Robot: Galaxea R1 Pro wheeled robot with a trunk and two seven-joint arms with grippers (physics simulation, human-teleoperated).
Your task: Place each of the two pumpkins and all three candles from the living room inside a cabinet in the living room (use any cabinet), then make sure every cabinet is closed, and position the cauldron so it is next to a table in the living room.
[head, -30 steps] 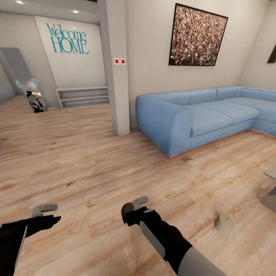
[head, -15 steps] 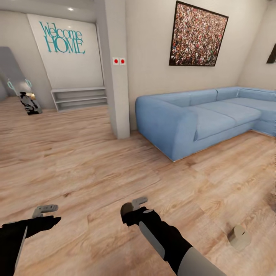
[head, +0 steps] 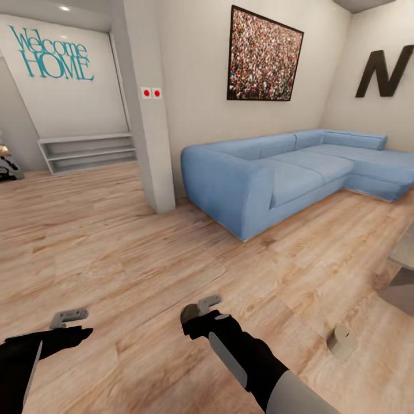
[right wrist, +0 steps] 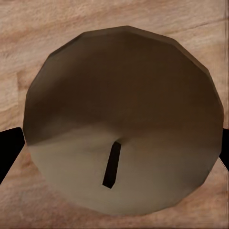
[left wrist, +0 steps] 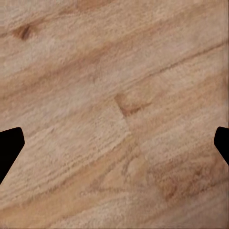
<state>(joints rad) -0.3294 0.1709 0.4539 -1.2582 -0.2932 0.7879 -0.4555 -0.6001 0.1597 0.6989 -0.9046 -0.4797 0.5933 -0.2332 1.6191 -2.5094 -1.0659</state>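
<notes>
A tan round candle [right wrist: 124, 95] with a short dark wick sits between the fingertips of my right gripper [right wrist: 114, 148], which is shut on it. In the head view that gripper [head: 201, 306] hovers low over the wood floor with the candle's [head: 187, 313] edge showing beside it. A second pale candle [head: 342, 342] stands on the floor to the right. My left gripper [head: 69, 315] is open over bare planks, its fingers [left wrist: 9, 145] wide apart. A grey glass corner, apparently the coffee table [head: 403, 270], shows at the right edge. Pumpkins, cabinet and cauldron are out of view.
The blue corner sofa [head: 276, 178] runs along the far wall under a framed picture [head: 264, 54]. A pale column [head: 149, 115] stands left of it, with low grey shelves [head: 86, 152] farther back. Open plank floor [head: 126, 241] lies between me and them.
The whole view has swung, so the sofa and column sit further left and a black letter N has come into sight on the right wall. Both arms hold their pose.
</notes>
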